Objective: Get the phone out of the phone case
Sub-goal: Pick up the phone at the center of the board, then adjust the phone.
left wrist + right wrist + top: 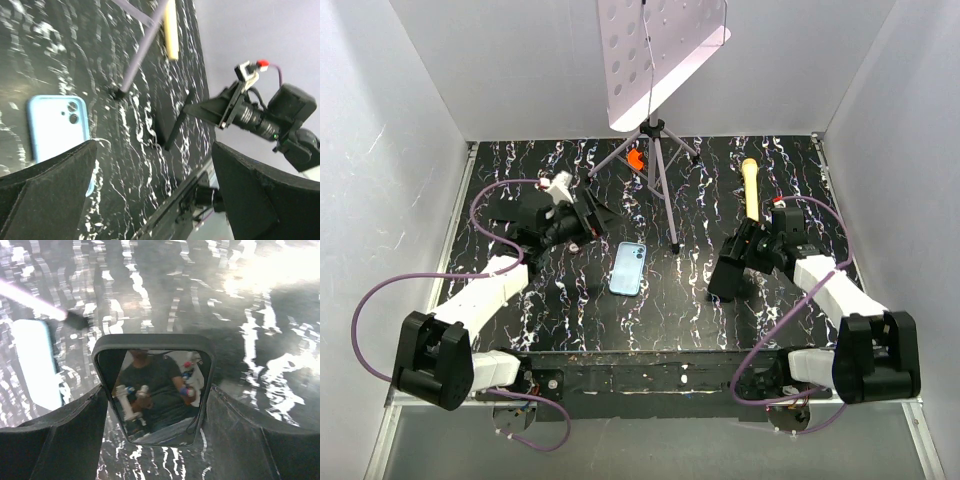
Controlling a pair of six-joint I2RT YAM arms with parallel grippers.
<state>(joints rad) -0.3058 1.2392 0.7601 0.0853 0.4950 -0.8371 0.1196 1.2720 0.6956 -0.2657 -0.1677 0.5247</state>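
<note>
The phone (155, 390) is still in its shell. The right gripper (727, 272) has it pinched across its width between both fingers, tipped up on edge with the glossy dark screen facing the wrist. Its lower edge is at or just above the table (570, 320); I can't tell which. That hold looks meant for bringing it to the left gripper. A separate light-blue phone-shaped thing (628, 268) lies flat and back-up between the two arms, near one foot of a tripod stand (655, 160). The shell's open side faces the right wrist. The left gripper (590, 215) hangs near the light-blue thing, fingers spread wide and holding nothing. A yellow handle-like piece (750, 188) lies farther back.
</note>
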